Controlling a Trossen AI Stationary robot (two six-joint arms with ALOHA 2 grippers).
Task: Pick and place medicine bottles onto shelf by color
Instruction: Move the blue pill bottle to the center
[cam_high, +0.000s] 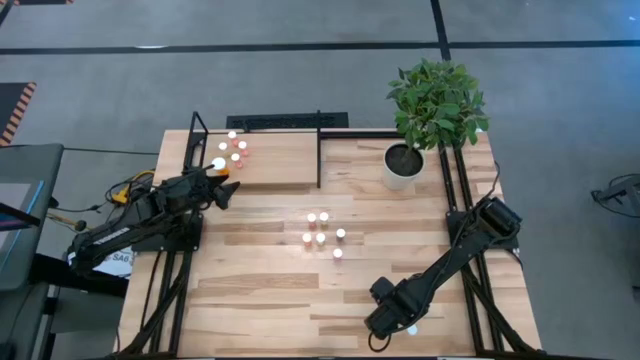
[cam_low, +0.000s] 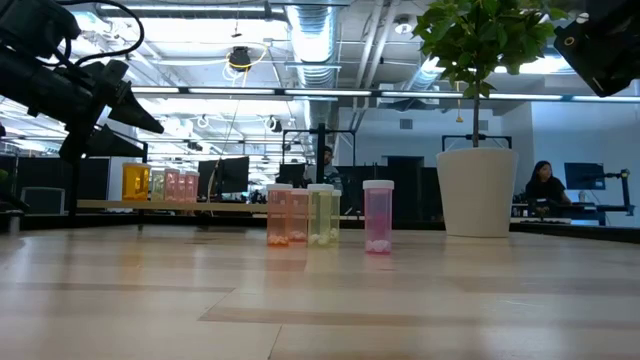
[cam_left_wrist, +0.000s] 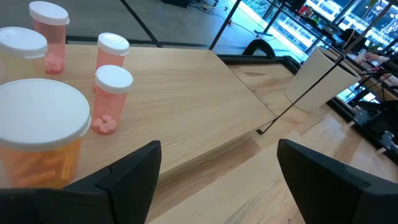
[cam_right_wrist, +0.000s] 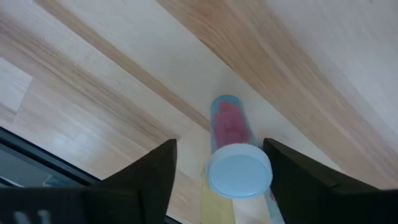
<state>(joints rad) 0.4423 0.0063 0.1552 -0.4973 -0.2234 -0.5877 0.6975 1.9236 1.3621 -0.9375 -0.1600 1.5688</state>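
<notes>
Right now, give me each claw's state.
Left claw: open, empty, by the light-wood shelf board.
Right claw: open around a white-capped pink pill bottle, not gripping.

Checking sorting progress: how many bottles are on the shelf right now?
5 visible, clustered at the shelf's left end: a large orange bottle beside the open left tool, a yellow one, and three pink bottles. Others may be hidden.

Almost no readable text, label, brand, number or sign appears in any view. The medicine bottles (cam_low: 320, 214) carry no legible labels, and their white caps are blank. A small white tag (cam_high: 118, 259) on the left arm's base bears dark lettering, only partly legible, with 'SA' in it. Screens in the room behind the table show nothing legible.
</notes>
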